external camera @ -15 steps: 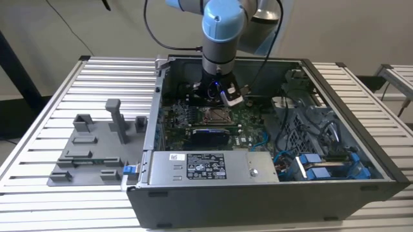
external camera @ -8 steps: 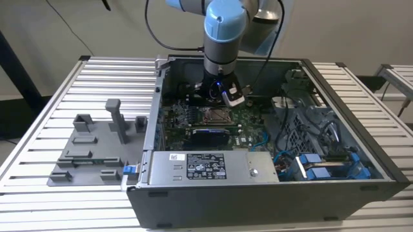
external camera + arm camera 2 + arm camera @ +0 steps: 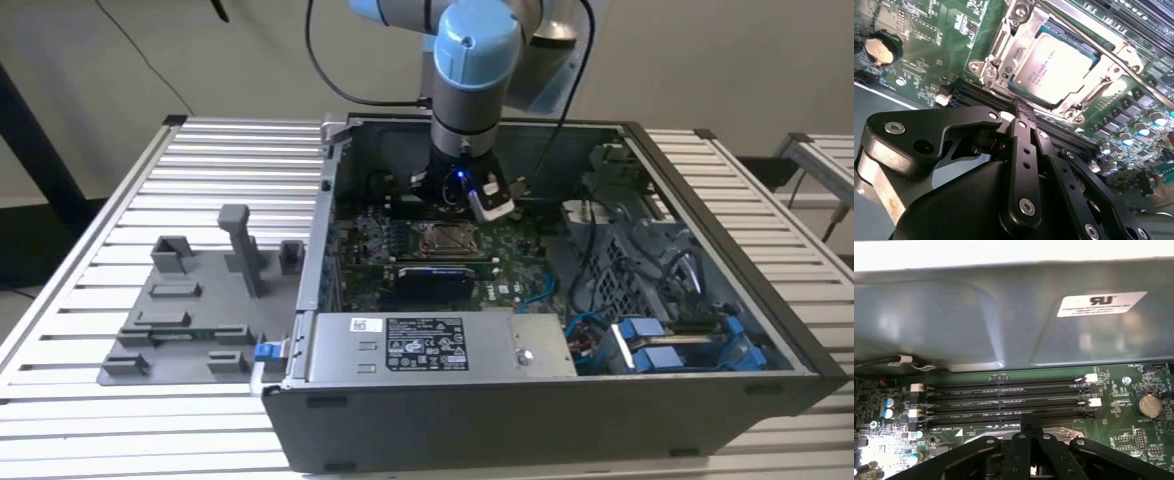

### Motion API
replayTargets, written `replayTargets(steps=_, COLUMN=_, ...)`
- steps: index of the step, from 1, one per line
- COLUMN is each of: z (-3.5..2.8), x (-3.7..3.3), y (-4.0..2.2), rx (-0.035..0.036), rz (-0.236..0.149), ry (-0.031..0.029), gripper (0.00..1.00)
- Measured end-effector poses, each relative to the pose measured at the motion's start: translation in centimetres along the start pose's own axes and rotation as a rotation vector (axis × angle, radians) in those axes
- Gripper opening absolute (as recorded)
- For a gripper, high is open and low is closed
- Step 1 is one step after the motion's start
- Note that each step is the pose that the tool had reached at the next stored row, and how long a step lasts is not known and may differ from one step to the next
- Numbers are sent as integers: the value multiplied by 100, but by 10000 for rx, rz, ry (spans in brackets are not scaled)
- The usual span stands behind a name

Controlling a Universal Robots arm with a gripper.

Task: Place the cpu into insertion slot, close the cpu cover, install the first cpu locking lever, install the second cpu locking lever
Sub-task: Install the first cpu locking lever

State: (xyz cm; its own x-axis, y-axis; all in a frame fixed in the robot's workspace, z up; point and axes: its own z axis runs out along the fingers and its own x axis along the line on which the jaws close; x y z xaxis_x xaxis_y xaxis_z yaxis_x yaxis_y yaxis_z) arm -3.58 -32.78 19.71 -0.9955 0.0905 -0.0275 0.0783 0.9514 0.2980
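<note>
The cpu (image 3: 1054, 67) lies silvery side up in the insertion slot (image 3: 447, 238) on the green board. The cpu cover (image 3: 999, 52), a silver frame, lies flat around the cpu's edges. A thin metal locking lever (image 3: 1141, 80) runs along one side of the cover. My gripper (image 3: 1024, 110) hangs just beside the socket, on the memory-slot side, with its black fingers shut together and nothing between them. In the exterior view the gripper (image 3: 487, 205) is inside the computer case, just behind the socket. The gripper's tips (image 3: 1030, 422) also show in the first wrist view.
Long black memory slots (image 3: 1004, 395) lie between the socket and the grey case wall (image 3: 1004, 315). A coin battery (image 3: 1146, 405) sits on the board. A grey block (image 3: 427, 345) and blue cabling (image 3: 667, 345) fill the case front. A grey fixture (image 3: 187, 300) stands on the slatted table.
</note>
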Motion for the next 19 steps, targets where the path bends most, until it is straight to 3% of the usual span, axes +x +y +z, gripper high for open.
replayTargets(steps=9, z=24, x=-69, y=-1, rx=-5, rz=-2, ry=-3, gripper=11)
replayTargets(steps=11, z=28, x=-72, y=-3, rx=-40, rz=-2, ry=-12, gripper=11)
replayTargets(steps=16, z=41, x=-74, y=-5, rx=-267, rz=-7, ry=-41, gripper=11)
replayTargets(steps=19, z=44, x=-75, y=-5, rx=-453, rz=-2, ry=-46, gripper=11)
